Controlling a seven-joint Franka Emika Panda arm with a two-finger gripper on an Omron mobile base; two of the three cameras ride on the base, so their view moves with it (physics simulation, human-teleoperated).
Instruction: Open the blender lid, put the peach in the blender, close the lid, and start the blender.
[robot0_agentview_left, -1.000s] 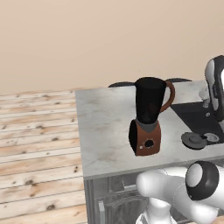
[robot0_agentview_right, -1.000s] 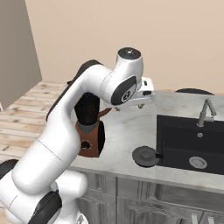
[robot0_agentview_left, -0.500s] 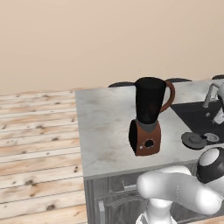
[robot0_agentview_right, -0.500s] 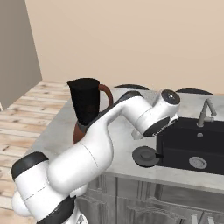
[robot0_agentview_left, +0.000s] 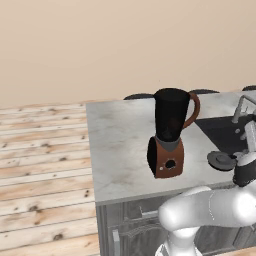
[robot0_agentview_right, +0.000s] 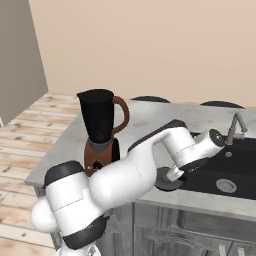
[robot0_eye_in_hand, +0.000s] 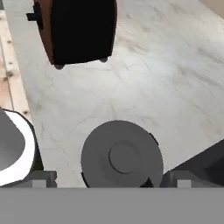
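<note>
On grey marble counter (robot0_agentview_left: 120, 145), near sink edge: round dark-grey flat blender lid (robot0_eye_in_hand: 121, 159) lies below my wide-open fingers (robot0_eye_in_hand: 41, 178). Dark-jar, red-brown-base blender (robot0_agentview_left: 170, 132) stands well apart w/ bare counter between.

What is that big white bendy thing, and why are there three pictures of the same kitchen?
The white bendy thing is a robot arm in a pretend, computer-drawn kitchen. Two pictures come from cameras riding behind the arm, one on each side. The third comes from a camera on its hand, looking down along the end effector, the part that grabs. It is open and holds nothing. On the grey counter stands the blender, a dark jar on a reddish-brown base. The blender lid is already off and lies flat on the counter beside the black sink, right under the hand. I cannot see a peach in these pictures.
</note>
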